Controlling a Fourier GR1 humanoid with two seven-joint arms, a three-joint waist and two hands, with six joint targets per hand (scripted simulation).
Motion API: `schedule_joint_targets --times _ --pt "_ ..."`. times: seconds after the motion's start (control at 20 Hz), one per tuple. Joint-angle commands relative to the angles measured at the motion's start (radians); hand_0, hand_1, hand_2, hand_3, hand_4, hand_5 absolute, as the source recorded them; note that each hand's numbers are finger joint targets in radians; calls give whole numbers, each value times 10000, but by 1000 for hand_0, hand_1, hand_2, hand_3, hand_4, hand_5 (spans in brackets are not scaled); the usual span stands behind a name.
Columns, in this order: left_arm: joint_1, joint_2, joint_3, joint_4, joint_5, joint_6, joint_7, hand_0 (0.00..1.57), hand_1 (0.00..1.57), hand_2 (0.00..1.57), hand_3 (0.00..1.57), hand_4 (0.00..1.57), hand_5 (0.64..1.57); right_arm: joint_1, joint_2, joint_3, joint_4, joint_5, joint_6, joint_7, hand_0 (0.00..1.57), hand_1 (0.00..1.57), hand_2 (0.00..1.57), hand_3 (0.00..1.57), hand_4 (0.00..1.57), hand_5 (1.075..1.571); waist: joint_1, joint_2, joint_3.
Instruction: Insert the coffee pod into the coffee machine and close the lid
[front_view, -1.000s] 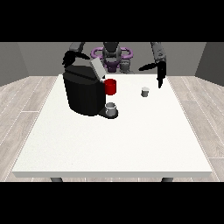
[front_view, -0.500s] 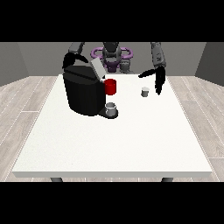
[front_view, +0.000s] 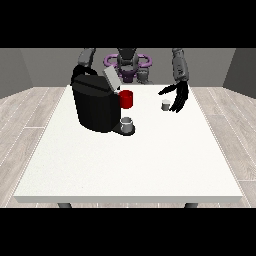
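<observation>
- Pod (front_view: 166, 104) stands upright on the table (front_view: 130, 160), well to the view's right of the machine (front_view: 97, 103), apart from it.
- Hand at the view's right (front_view: 178, 98) hangs just beside the pod, on the side away from the machine, fingers spread and relaxed, holding nothing; thumb reaches over behind the pod.
- Pod lies machine-ward of this palm, so this hand is plainly the nearer one.
- Lid (front_view: 111, 78) is raised on the machine.
- Other hand (front_view: 79, 71) shows behind the machine; its fingers I cannot tell.
- Cup (front_view: 128, 125) sits at the machine's front.
</observation>
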Motion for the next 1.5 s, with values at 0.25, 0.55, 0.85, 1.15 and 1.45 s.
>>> schedule_joint_targets --times 0.25,0.55,0.85,1.15,1.45 --pt "-287 503 -286 1338 -1372 636 -665 536 536 692 440 0 1571 279 118 358 164 327 -33 -114 0 0 0 0 427 1571 -365 47 -3" --pt "-343 140 -254 1839 -1946 1764 -1439 719 719 851 619 151 1571 187 85 290 -64 130 -2 592 0 0 0 0 453 1571 -378 -200 -4" --pt "-927 99 -215 2185 -2476 2612 -1650 836 836 974 748 380 1571 -545 351 529 313 462 -827 503 0 0 0 0 487 1571 -140 281 -5" --pt "-1275 344 -454 2703 -3092 2230 -942 970 970 1054 793 319 1571 -13 179 312 251 -9 -30 71 0 0 0 0 492 1571 -517 -50 0" --pt "-1684 672 -263 2742 -2969 1601 -1701 1317 1317 1430 1407 548 1571 350 128 255 333 -63 9 253 0 0 0 0 487 1571 -577 -330 -1"
